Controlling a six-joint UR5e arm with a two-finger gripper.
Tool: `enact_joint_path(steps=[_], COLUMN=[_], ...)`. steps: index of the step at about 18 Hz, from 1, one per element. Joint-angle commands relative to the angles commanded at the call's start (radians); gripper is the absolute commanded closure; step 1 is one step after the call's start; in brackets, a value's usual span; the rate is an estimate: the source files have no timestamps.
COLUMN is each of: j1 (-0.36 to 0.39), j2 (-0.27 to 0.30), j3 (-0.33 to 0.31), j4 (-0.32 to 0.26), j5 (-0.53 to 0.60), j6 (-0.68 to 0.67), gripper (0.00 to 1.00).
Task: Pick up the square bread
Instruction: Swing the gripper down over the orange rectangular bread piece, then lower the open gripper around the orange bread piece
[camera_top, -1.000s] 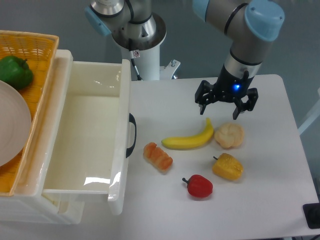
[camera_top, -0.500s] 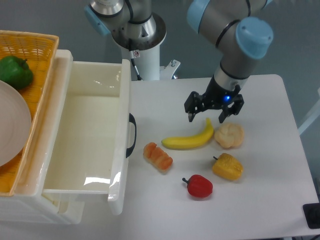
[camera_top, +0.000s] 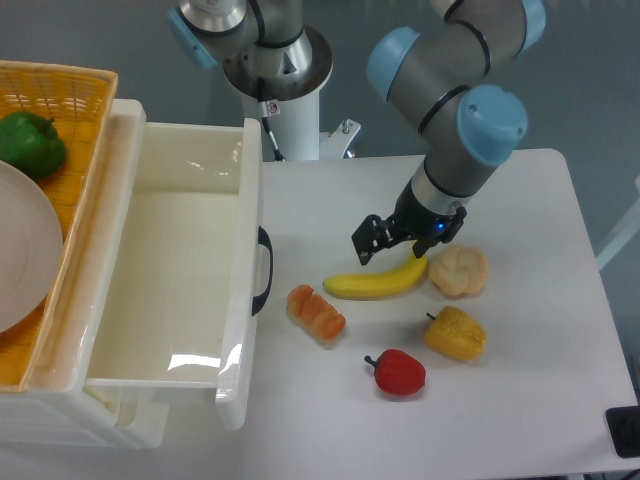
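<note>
Camera view is showing the gripper (camera_top: 393, 248) hovering with jaws spread and empty above the banana (camera_top: 378, 281); the bread (camera_top: 316, 312) is lying just beside that banana, so descending here risks grabbing the banana.

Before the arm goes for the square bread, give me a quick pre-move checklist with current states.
1. Target in view: square bread lies on the table, unobstructed. Ok.
2. Gripper empty: nothing between its fingers. Ok.
3. Jaws open: they look spread, one finger partly hidden. Ok.
4. Gripper over target: it hangs above the banana, up and right of the bread. Not ok.
5. Clearance around bread: the banana's tip and the open drawer's handle are near but apart from it. Ok.
6. Gripper height above the table: cannot tell from one view.
</note>
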Motion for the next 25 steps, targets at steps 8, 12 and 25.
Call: enact_joint_path(steps=[8,12,25], j1=[-0.057,-0.088,-0.157], j2=[-0.052,-0.077,-0.146], j3=[0.0,-0.003,0.003], j4=[0.089,0.089,0.146], j5=[0.005,0.005,0.061], j6=[-0.12,-0.12,-0.126], gripper=[0.0,0.0,0.0])
